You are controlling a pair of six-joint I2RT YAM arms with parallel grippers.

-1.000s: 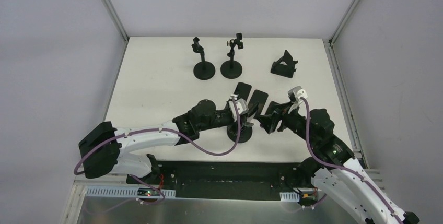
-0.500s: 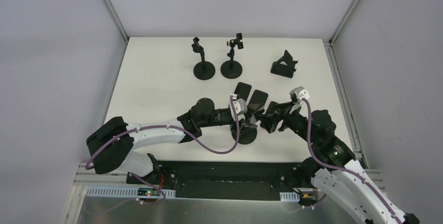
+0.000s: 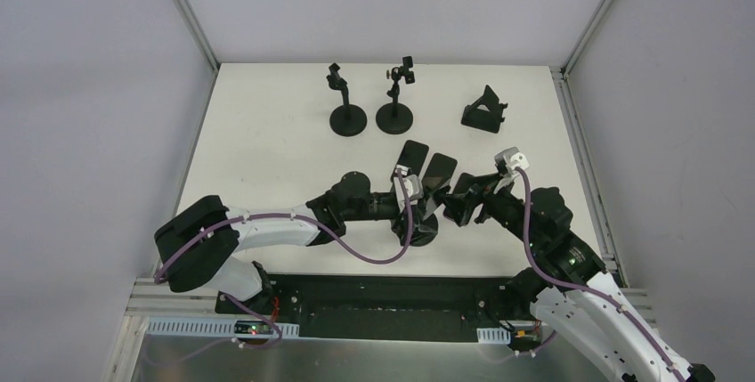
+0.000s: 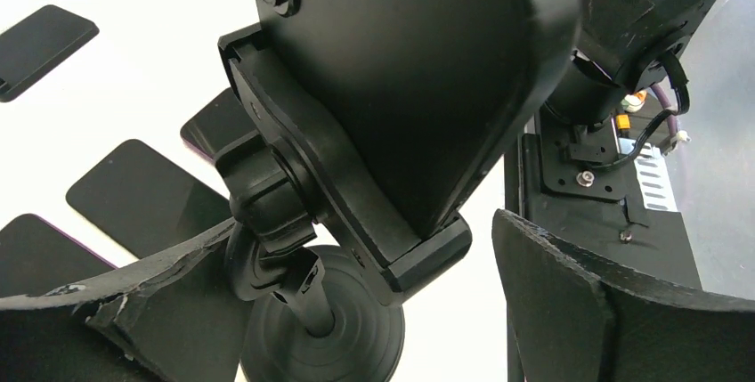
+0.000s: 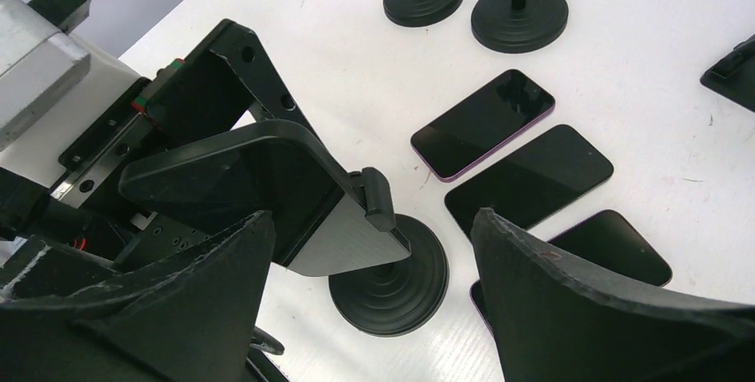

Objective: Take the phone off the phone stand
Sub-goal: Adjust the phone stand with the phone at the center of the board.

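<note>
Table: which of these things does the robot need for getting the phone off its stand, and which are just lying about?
In the job: phone; stand clamping it; left gripper; right gripper.

Lying about: loose phones lying flat; two pole stands at the back; folding stand beside them.

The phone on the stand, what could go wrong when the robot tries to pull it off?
The phone sits tilted in the phone stand, and both the left gripper and the right gripper are open, so nothing holds it. A pull on the phone alone might tip the whole stand over. If the phone slips free, it could drop onto the three phones lying flat right beside the stand.
</note>
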